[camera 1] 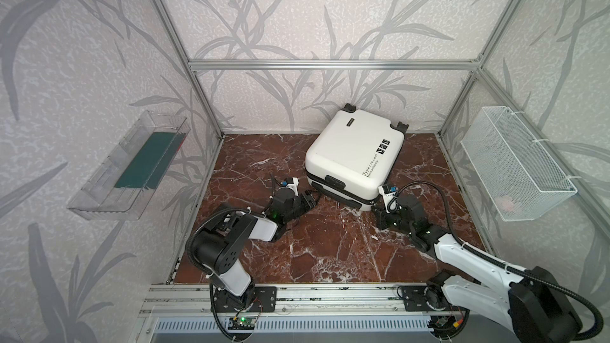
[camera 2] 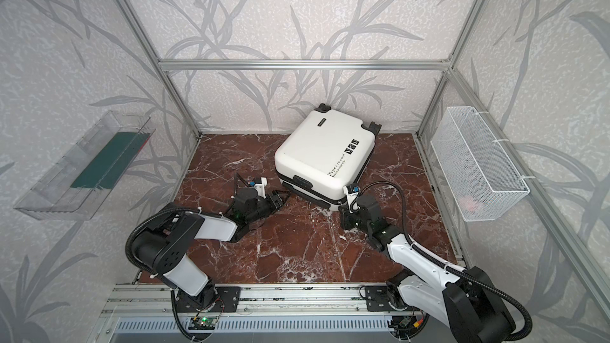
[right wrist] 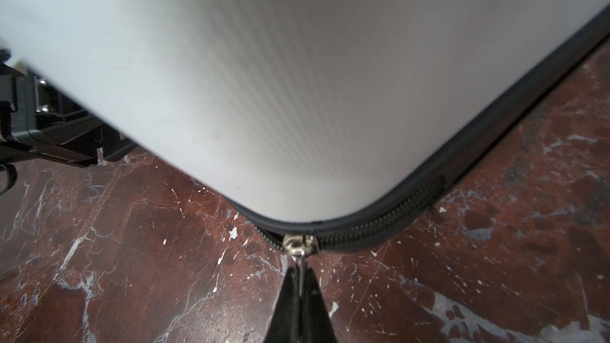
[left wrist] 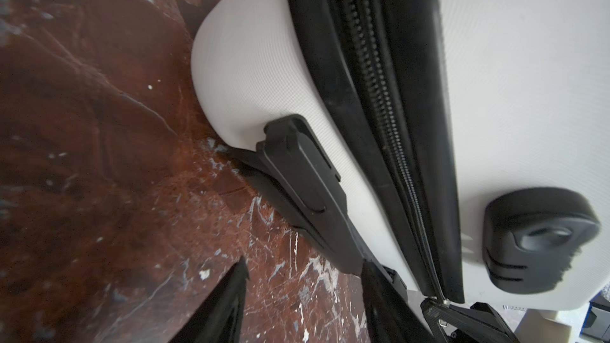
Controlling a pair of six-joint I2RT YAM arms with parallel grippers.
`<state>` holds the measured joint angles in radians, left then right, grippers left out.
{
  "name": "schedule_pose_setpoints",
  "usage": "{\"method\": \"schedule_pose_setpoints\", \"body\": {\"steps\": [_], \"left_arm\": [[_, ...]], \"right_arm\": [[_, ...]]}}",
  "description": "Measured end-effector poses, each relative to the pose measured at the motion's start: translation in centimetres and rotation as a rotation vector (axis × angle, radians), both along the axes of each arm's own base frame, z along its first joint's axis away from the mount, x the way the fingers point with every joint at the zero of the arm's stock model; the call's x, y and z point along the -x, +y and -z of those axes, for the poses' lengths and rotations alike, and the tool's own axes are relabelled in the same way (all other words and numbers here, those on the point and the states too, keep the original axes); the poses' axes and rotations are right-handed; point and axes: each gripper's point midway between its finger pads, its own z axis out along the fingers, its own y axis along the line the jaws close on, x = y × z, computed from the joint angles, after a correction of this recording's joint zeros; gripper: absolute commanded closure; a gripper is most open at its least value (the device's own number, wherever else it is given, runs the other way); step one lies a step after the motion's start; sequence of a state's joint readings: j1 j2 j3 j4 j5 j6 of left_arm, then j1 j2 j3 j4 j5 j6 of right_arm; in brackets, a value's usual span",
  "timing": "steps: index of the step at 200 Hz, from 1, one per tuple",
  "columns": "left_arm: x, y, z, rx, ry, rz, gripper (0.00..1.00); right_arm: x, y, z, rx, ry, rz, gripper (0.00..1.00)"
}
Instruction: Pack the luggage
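Marble tabletop fills lower middle of both top views. White suitcase lies flat on it, centre-right, toward back wall. My left gripper at suitcase's near side, by black handle, jaws apart, nothing between. My right gripper at near right corner, jaws clamped on zipper pull.

Robot lab test cell, dressed homelike. Silver aluminium extrusion frame holds grey leaf-patterned wallpaper panels. Red-brown marble-look table. Black-and-white robot arms bolted to slotted metal rail, lower frame edge.
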<state>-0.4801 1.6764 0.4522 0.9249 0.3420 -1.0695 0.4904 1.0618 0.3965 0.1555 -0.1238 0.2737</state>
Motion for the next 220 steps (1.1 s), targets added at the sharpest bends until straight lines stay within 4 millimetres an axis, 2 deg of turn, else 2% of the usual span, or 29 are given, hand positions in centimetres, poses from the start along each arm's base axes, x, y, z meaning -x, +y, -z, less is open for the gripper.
{"method": "schedule_pose_setpoints", "body": {"steps": [42, 92, 134, 151, 196, 220], "left_arm": [[-0.4, -1.0, -0.6, 0.054, -0.039, -0.009, 0.43], [-1.3, -1.3, -0.5, 0.085, -0.057, -0.031, 0.53], [-1.9, -1.5, -0.4, 0.089, -0.067, -0.048, 0.55], [-2.2, -1.7, -0.6, 0.091, -0.075, -0.050, 0.61], [-2.4, -2.0, -0.1, 0.106, -0.051, -0.069, 0.84], [-2.5, -2.1, -0.1, 0.120, -0.046, -0.083, 0.92]], "right_arm": [[0.0, 0.0, 0.0, 0.001, 0.001, -0.001, 1.00], [0.1, 0.1, 0.0, -0.004, 0.005, -0.010, 1.00], [0.3, 0.2, 0.1, -0.009, 0.011, -0.017, 1.00], [0.4, 0.2, 0.0, -0.011, 0.014, -0.021, 1.00], [1.0, 0.0, -0.2, -0.011, 0.022, -0.027, 1.00], [1.3, -0.2, -0.3, -0.010, 0.029, -0.028, 1.00]]}}
